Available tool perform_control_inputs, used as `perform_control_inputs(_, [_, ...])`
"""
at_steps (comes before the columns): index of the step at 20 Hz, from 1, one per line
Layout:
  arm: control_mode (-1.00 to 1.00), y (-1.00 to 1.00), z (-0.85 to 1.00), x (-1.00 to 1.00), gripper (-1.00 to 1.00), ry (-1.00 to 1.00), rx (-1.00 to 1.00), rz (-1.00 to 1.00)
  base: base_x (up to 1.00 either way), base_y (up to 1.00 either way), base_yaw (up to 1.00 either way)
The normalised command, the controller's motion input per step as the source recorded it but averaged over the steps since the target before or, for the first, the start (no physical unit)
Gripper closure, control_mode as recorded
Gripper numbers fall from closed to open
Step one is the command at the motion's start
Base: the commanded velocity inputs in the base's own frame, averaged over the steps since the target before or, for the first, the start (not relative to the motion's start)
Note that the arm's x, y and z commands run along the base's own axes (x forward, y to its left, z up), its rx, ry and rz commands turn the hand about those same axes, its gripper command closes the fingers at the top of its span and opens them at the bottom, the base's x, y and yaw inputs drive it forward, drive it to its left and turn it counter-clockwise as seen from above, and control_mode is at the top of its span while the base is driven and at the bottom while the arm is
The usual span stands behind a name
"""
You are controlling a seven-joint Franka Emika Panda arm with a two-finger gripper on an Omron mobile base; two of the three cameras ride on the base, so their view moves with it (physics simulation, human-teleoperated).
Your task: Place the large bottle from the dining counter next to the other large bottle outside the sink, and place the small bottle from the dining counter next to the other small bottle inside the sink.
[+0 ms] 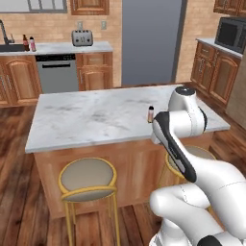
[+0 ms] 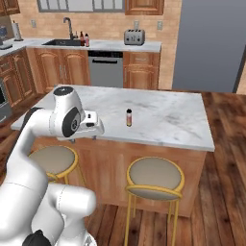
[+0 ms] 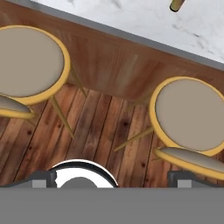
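One small bottle (image 2: 129, 117) stands upright on the marble dining counter (image 2: 163, 117), toward its near edge, alone on the stone; in the left base view the same small bottle (image 1: 150, 114) shows just beside the arm's upper joint, and in the hand view its base (image 3: 177, 5) peeks in at the top edge over the counter's rim. Its body is light with a dark cap and an amber band low down.

Far behind, on the back counter (image 1: 67, 47), two bottles stand close together just beside the sink (image 2: 60, 43): a dark one (image 1: 25, 43) and a paler, reddish one (image 1: 32, 44). Whether either is inside the basin cannot be told at this range. A tall faucet (image 2: 68, 25) rises over the sink, and a toaster (image 1: 82, 38) sits further along the same counter above the dishwasher (image 1: 56, 72).

The gripper (image 3: 111, 180) hangs over the wooden floor in front of the dining counter, looking down between two round stools (image 3: 28, 61) with yellow rims, the second stool (image 3: 192, 114) on the other side. Its jaws stand fully spread and hold nothing; only the finger tips (image 3: 44, 180) show at the bottom of the hand view.

The white arm (image 2: 67, 117) is folded up before the counter's near edge, well apart from the small bottle.
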Motion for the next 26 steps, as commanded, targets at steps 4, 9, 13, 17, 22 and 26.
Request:
perform_control_inputs(4, [1.00,0.00,0.00,0.00,-1.00,0.00,0.00,0.00,-0.03,0.18,-0.04])
perform_control_inputs(9, [1.00,0.00,0.00,0.00,-1.00,0.00,0.00,0.00,0.11,0.00,0.00])
perform_control_inputs(13, [1.00,0.00,0.00,0.00,-1.00,0.00,0.00,0.00,0.45,0.00,0.00])
perform_control_inputs(17, [1.00,0.00,0.00,0.00,-1.00,0.00,0.00,0.00,0.47,0.00,0.00])
perform_control_inputs(22, [1.00,0.00,0.00,0.00,-1.00,0.00,0.00,0.00,0.39,0.00,0.00])
perform_control_inputs(26, [1.00,0.00,0.00,0.00,-1.00,0.00,0.00,0.00,0.33,0.00,0.00])
